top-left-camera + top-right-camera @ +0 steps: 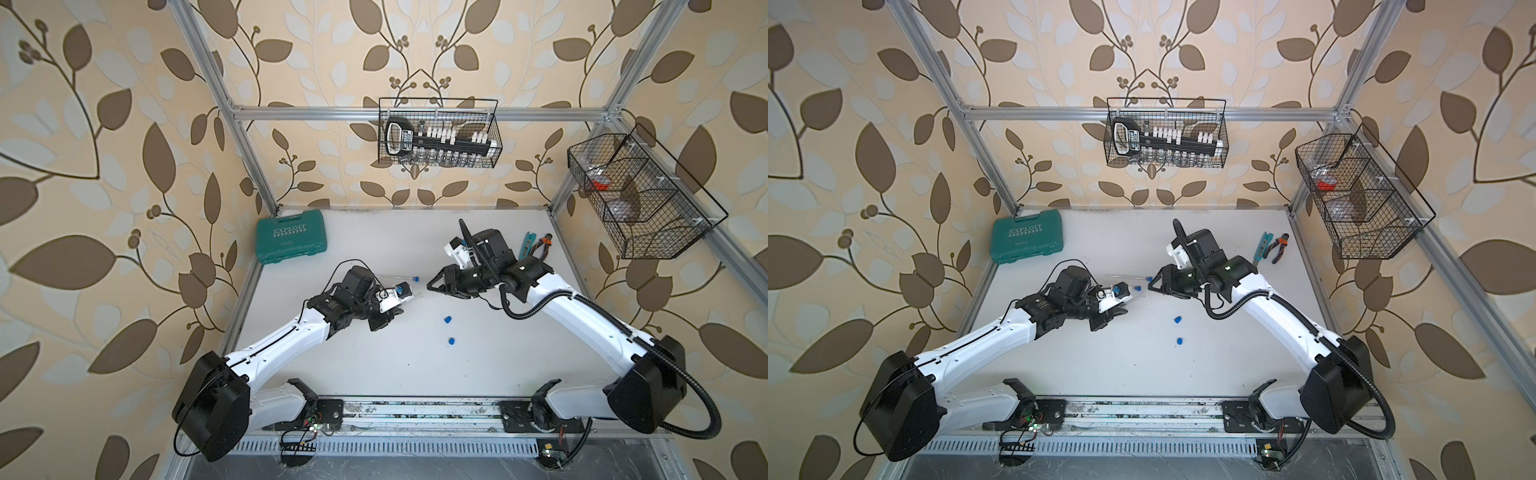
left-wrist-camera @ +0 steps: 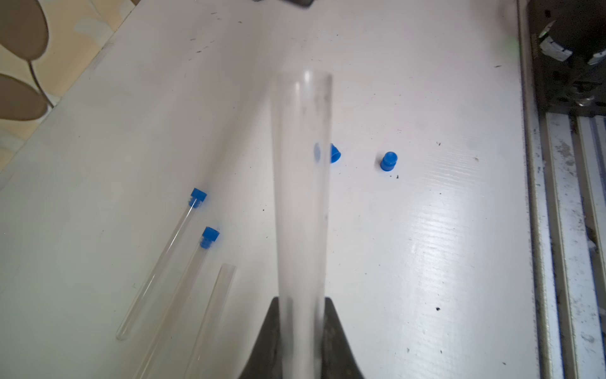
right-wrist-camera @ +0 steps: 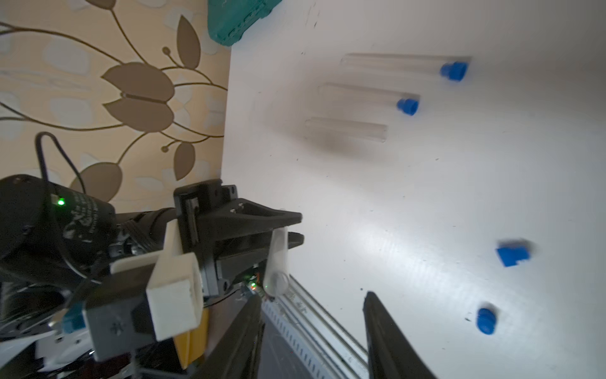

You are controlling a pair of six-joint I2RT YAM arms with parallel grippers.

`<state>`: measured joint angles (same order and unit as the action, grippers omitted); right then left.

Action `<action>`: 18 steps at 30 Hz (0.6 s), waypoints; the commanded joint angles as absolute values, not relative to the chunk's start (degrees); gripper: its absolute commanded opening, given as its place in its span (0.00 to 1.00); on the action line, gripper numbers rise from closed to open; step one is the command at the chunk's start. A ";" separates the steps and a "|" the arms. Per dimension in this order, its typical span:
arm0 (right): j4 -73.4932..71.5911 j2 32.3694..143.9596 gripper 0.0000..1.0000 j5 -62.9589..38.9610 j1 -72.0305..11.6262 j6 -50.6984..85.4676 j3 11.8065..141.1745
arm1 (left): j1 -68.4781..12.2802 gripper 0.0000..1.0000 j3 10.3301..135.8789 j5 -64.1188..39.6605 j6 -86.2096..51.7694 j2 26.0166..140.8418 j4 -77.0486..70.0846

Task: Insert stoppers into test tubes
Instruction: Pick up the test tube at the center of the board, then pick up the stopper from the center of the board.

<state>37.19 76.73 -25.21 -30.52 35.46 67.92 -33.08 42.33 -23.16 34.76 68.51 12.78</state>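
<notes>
My left gripper is shut on a clear test tube, which sticks out from the jaws toward the right arm. Facing it a short way off, my right gripper stands open with nothing between its fingers. Three more test tubes lie side by side on the white table. Two of them carry blue stoppers, and the third tube has an open mouth. Two loose blue stoppers lie on the table in front of the grippers. In the right wrist view they both show blurred.
A green tool case lies at the back left of the table and pliers at the back right. A wire basket with vials hangs on the back wall, another basket on the right. A metal rail runs along the front edge.
</notes>
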 commanded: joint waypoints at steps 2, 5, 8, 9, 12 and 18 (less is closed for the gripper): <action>44.73 73.14 0.49 -9.91 -30.64 19.75 66.06 | -33.64 0.00 44.11 -17.51 28.84 70.15 12.00; 43.85 71.13 0.51 -4.35 -30.64 8.18 63.82 | -33.63 0.00 44.12 -17.14 26.42 70.89 11.03; 42.08 69.90 0.53 -3.80 -30.71 -6.32 59.40 | -33.66 0.00 43.14 -15.85 23.83 70.84 8.97; 41.30 69.83 0.53 -3.46 -30.79 -11.62 57.60 | -33.65 0.00 42.74 -15.15 23.10 70.71 8.14; 38.08 71.83 0.53 2.61 -30.64 -15.04 55.42 | -33.38 0.00 41.53 -12.85 21.19 70.40 6.69; 42.35 81.57 0.49 -1.29 -30.79 14.67 62.79 | -32.69 0.00 40.61 -10.96 18.19 69.87 5.86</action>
<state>41.01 79.02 -1.43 -30.63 0.99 59.64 -32.95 41.54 -12.86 21.19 71.11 8.27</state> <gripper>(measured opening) 0.495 0.150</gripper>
